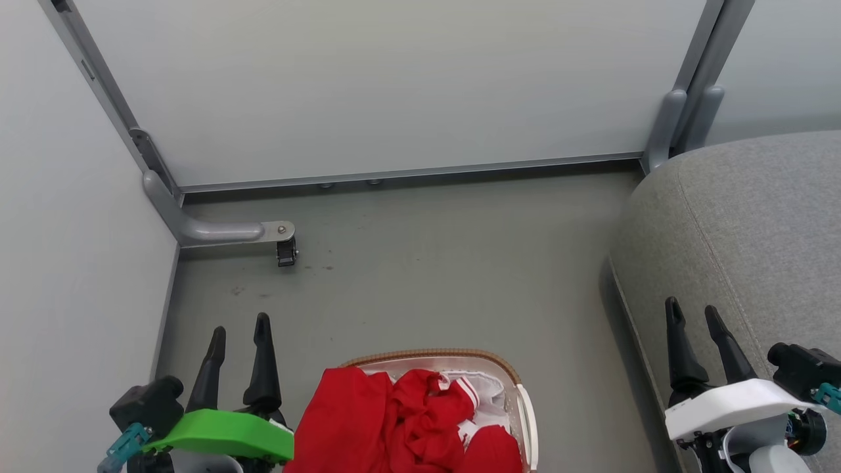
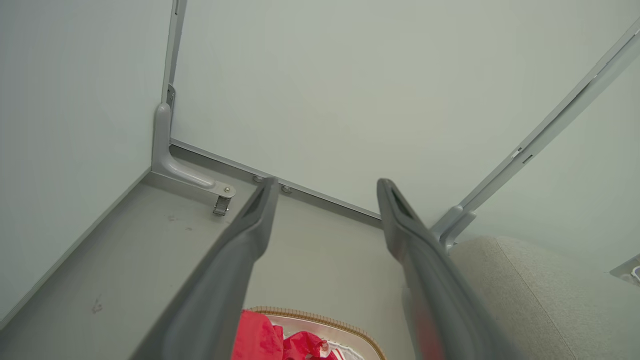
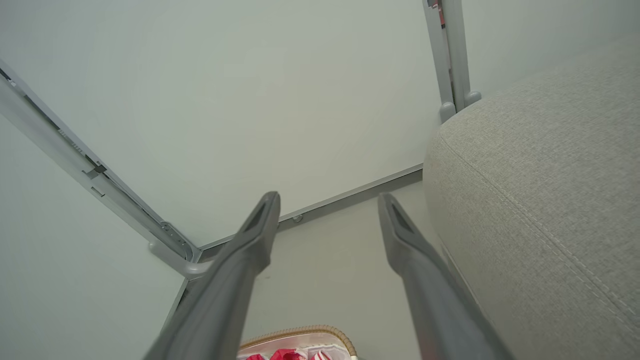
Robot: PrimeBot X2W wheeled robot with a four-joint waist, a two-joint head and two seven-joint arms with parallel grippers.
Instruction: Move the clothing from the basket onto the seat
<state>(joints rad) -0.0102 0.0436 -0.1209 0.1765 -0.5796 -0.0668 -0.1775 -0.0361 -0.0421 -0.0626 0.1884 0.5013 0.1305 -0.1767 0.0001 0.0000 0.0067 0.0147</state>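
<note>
The basket (image 1: 525, 407), white with a brown woven rim, stands on the floor at the bottom centre of the head view, heaped with the red clothing (image 1: 394, 420) showing white striped cuffs. The grey seat (image 1: 749, 236) fills the right side. My left gripper (image 1: 240, 325) is open, left of the basket, with nothing between its fingers. My right gripper (image 1: 693, 309) is open over the seat's front edge, also bare. The left wrist view catches the basket rim (image 2: 320, 316), the clothing (image 2: 260, 340) and the seat (image 2: 525, 295). The right wrist view shows the seat (image 3: 540, 200) and the basket rim (image 3: 300, 332).
Pale partition panels close off the back and left. A grey metal foot with a small caster (image 1: 286, 251) juts onto the floor at the back left. Another frame post (image 1: 667, 131) stands at the seat's far corner. Grey floor (image 1: 447, 276) lies beyond the basket.
</note>
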